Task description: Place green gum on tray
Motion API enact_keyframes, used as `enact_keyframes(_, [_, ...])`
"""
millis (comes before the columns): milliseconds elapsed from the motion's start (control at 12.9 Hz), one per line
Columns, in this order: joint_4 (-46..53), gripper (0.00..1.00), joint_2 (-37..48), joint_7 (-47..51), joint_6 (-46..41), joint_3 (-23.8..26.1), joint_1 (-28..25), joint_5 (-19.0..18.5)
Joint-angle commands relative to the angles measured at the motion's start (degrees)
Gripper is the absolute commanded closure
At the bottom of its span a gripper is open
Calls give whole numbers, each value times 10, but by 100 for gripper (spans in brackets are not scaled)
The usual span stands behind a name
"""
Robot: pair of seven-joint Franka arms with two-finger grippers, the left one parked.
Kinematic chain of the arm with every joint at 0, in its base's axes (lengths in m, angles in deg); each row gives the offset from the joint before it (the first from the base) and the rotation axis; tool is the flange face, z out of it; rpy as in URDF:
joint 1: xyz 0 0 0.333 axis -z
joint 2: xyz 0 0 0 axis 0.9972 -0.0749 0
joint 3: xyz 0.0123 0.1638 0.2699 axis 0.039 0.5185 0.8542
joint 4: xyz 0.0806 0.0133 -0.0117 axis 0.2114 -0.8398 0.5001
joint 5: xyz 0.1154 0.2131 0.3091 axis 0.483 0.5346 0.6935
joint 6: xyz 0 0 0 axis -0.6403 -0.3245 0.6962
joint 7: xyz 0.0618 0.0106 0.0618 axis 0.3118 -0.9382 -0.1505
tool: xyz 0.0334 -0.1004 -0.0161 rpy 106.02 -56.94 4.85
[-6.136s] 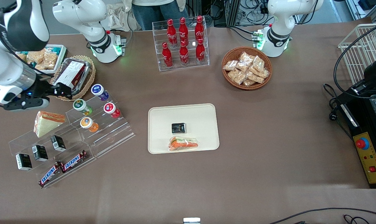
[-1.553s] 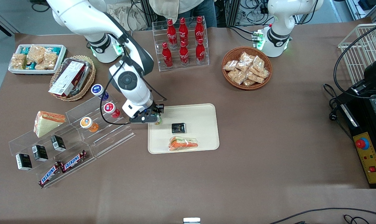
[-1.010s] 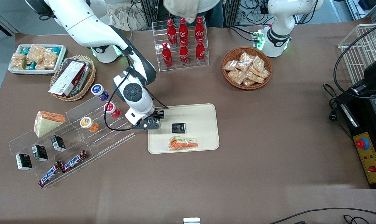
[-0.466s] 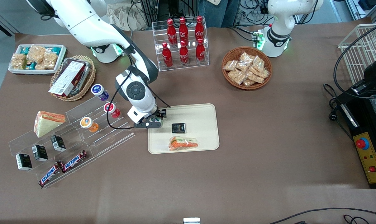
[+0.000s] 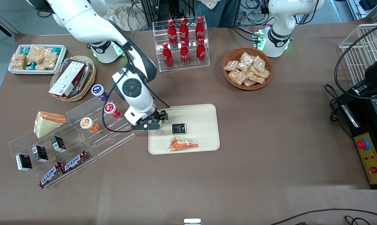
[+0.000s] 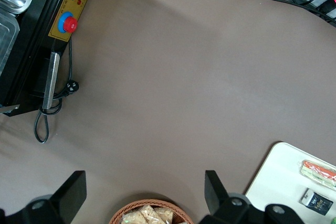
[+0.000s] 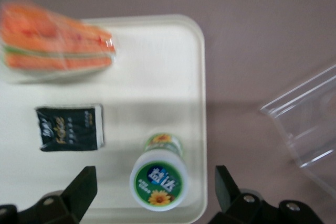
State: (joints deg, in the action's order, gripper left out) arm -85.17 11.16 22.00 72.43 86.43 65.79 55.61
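Green gum (image 7: 158, 179) stands upright on the tray (image 7: 157, 77), close to its rim, beside the black packet (image 7: 69, 127). The gripper (image 7: 155, 198) hovers directly above it with fingers (image 7: 79, 190) spread wide, grasping nothing. In the front view the gripper (image 5: 151, 124) sits at the tray's (image 5: 204, 125) left edge. Placement looks done; what remains, I judge, is a straight lift clear without nudging the bottle.

Hidden and cut-off parts around the tray

From the front, the gripper (image 5: 152, 124) hides the green gum and covers part of the tray (image 5: 204, 115) rim; at the wrist, the wrapped sandwich (image 7: 55, 43) on the tray is blurred and cut off.
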Motion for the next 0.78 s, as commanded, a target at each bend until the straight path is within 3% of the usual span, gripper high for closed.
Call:
enact_keyframes(0, [7, 0, 88, -72, -101, 2, 34, 9])
enact_keyframes(233, [36, 0, 152, -180, -208, -3, 80, 75])
enact_keyframes(466, [107, 0, 175, -272, -333, -71, 91, 77])
enact_keyframes(699, [148, 0, 187, -339, -391, -125, 107, 70])
